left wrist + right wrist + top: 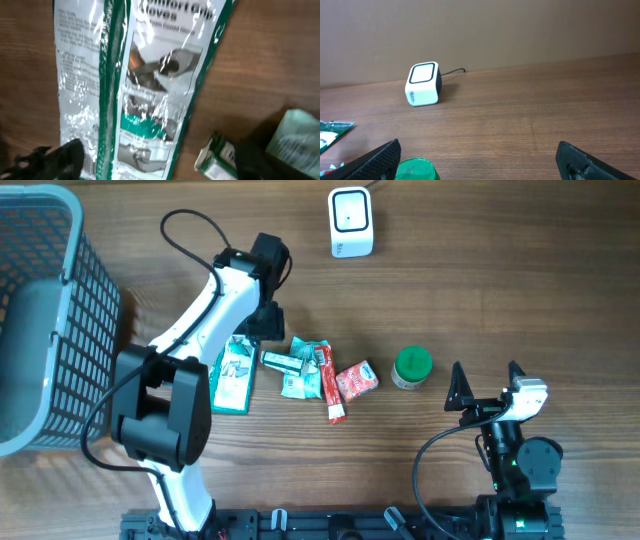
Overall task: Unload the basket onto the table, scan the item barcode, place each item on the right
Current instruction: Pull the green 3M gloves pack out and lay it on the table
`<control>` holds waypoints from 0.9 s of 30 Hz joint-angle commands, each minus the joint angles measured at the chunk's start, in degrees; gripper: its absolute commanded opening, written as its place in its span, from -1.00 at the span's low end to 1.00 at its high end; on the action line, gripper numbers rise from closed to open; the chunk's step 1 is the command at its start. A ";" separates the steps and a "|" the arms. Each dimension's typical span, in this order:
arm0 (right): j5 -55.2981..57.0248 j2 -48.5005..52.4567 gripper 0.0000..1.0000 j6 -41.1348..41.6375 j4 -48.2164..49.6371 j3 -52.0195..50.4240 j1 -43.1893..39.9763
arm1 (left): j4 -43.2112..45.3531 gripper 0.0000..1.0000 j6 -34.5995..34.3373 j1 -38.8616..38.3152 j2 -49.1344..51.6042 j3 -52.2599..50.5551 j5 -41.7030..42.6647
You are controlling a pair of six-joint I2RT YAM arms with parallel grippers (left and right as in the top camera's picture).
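glove packet (pixel 145 75): likely light, limp, slippery film; take hold at one edge. left gripper (pixel 152 157) wide above it, holding nothing; right gripper (pixel 480 159) wide, empty.

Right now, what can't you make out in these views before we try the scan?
- Barcode on the glove package: left wrist view, print blurred and under glare; package cut off top and bottom.
- Left end effector: overhead, hidden under its own arm; wrist view shows only blurred fingertips at the bottom edge.
- Green-lidded jar: right wrist view, cut off by the bottom edge; label too small overhead.
- Basket: overhead, cut off by the left edge.
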 commanded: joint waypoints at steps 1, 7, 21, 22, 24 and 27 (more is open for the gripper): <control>0.55 -0.09 1.00 1.05 0.15 -0.07 -0.28 | 2.34 0.96 -2.40 0.17 -4.20 -0.09 3.37; 0.55 -0.09 1.00 1.05 0.15 -0.07 -0.28 | 4.85 1.00 -2.82 2.47 -12.81 -0.09 4.35; 0.55 -0.09 0.99 1.05 0.15 -0.07 -0.28 | 3.06 1.00 -11.08 4.42 -13.35 -1.25 12.92; 0.55 -0.09 1.00 1.05 0.15 -0.07 -0.28 | 4.96 1.00 -12.79 4.46 -13.35 -2.05 12.87; 0.55 -0.09 0.99 1.05 0.15 -0.07 -0.28 | 9.18 1.00 -15.85 4.70 -13.35 -3.98 12.72; 0.52 -0.09 0.99 1.05 0.15 -0.07 -0.28 | 11.06 1.00 -17.86 6.78 -13.35 -5.38 12.74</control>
